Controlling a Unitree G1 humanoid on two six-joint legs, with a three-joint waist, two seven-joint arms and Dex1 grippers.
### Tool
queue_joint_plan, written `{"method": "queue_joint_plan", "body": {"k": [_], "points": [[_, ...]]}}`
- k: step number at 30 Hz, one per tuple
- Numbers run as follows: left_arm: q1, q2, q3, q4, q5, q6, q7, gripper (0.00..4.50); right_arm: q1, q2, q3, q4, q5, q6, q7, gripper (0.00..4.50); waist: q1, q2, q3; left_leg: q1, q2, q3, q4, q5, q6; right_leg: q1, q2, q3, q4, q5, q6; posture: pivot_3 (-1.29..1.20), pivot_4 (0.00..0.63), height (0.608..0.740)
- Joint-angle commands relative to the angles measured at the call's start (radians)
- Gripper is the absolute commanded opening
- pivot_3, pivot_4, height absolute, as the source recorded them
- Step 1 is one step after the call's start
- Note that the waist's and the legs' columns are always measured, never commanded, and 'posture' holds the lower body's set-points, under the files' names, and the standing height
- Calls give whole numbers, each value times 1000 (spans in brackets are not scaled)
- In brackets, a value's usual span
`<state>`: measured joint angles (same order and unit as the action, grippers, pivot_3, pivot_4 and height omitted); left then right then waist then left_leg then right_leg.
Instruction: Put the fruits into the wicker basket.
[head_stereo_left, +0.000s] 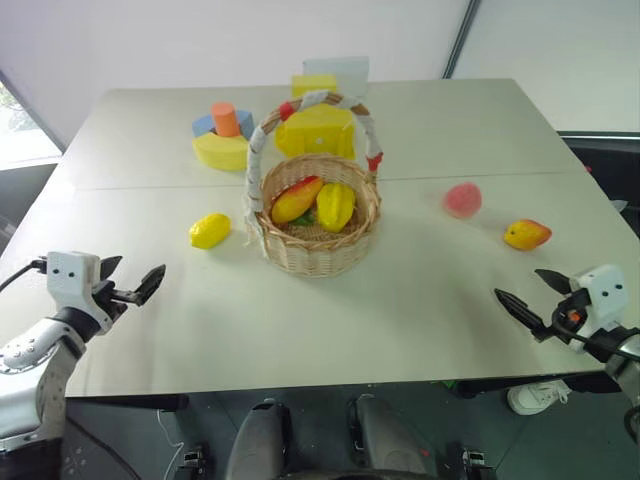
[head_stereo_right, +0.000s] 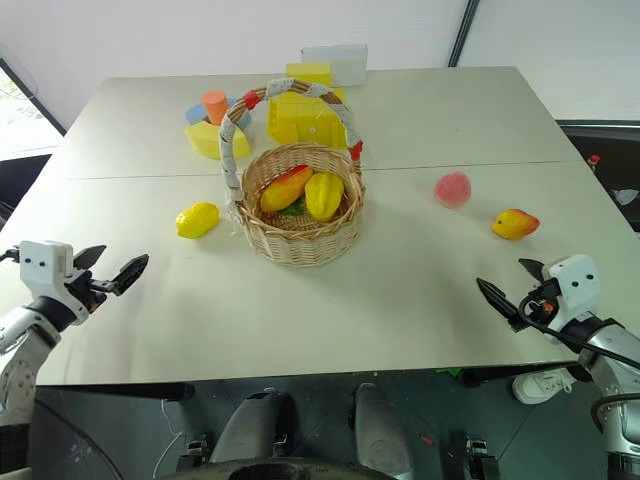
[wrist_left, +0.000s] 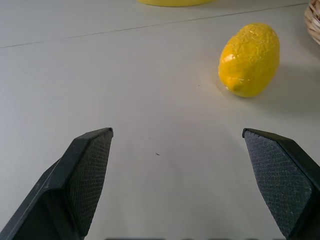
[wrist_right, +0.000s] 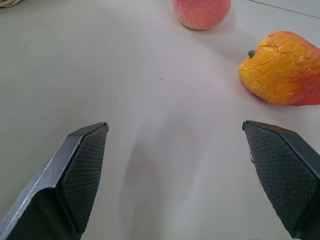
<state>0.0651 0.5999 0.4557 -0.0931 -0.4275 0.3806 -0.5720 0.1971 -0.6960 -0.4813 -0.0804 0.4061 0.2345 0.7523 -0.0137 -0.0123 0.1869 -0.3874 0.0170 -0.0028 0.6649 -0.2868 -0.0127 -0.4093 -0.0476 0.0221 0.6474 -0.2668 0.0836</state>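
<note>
Both grippers hover low over the near edge of the pale surface (head_stereo_left: 400, 320), the left gripper (head_stereo_left: 130, 285) and right gripper (head_stereo_left: 525, 300) spread wide and empty. Mid-surface, the wicker basket (head_stereo_left: 315, 245) holds a mango (head_stereo_left: 297, 199) and a ribbed yellow fruit (head_stereo_left: 335, 206). Outside it lie a lemon (head_stereo_left: 209, 231) to its left, and a peach (head_stereo_left: 462, 199) and second mango (head_stereo_left: 527, 234) to its right.

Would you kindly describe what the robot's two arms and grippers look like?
Each arm is silver-grey and ends in a white boxy wrist housing. The left gripper and right gripper each carry two black pointed fingers with cross-hatched pads. A thin black cable runs by each wrist.
</note>
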Motion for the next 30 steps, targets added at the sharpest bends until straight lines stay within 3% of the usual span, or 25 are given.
{"method": "queue_joint_plan", "body": {"k": [1, 13, 23, 30], "points": [[-6, 12, 20, 3, -7, -19, -10, 4445, -2, 1, -30, -3, 5, -25, -4, 4500, 0, 0, 0, 0, 0, 0, 0, 0, 0, 0, 0, 0, 0, 0, 0, 0, 150, 740], [-38, -12, 44, -81, -93, 47, 31, 4445, -33, -20, 33, -138, 53, 36, 50, 4500, 0, 0, 0, 0, 0, 0, 0, 0, 0, 0, 0, 0, 0, 0, 0, 0, 150, 740], [-245, 88, -163, -123, 16, 176, 66, 4445, -177, -115, 172, -515, 242, 282, 71, 4500, 3, -1, 0, 0, 0, -1, 1, 0, 0, 0, 0, 0, 1, 0, 0, 0, 150, 740], [-488, 128, -374, 28, 128, 344, 62, 4445, -448, -97, 393, -609, 224, 363, 15, 4500, 0, -1, 0, 0, -2, -1, 1, 0, 0, 0, 2, -1, 1, 0, 0, 0, 150, 740]]}}
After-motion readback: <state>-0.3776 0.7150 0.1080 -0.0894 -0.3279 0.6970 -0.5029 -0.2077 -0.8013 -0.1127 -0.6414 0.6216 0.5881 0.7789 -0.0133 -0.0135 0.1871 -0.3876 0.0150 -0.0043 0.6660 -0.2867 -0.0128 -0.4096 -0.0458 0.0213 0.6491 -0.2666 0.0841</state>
